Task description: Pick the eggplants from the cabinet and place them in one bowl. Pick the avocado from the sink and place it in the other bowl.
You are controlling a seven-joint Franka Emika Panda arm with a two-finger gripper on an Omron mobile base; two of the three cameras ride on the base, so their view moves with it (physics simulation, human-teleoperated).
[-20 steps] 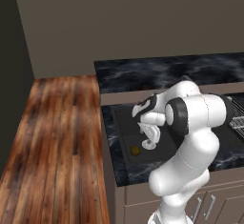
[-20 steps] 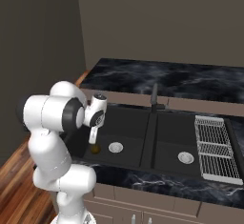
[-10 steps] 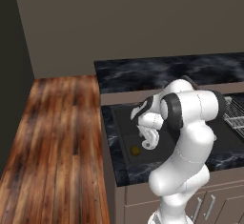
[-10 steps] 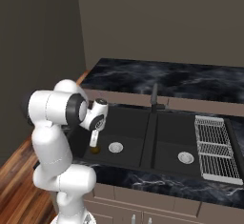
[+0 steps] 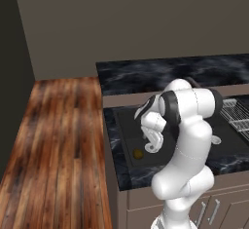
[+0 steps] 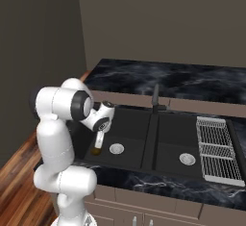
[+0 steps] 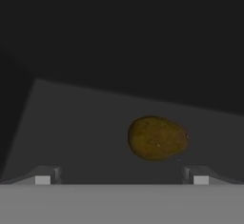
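Avocado (image 7: pixel 157 138) lies on the sink (image 6: pixel 139 124) floor, below my wide-open, empty gripper (image 7: pixel 121 178) and off toward 1 finger. If I descend like this, that finger may knock it rolling away.

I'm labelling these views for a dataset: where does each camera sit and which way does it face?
Left base view: behind the arm's left, looking down on sink and avocado; the arm fills the right.
Right base view: behind its right, over the double sink, faucet, rack; arm at left.
Hand view: down past the open gripper at the avocado.
All share the avocado.
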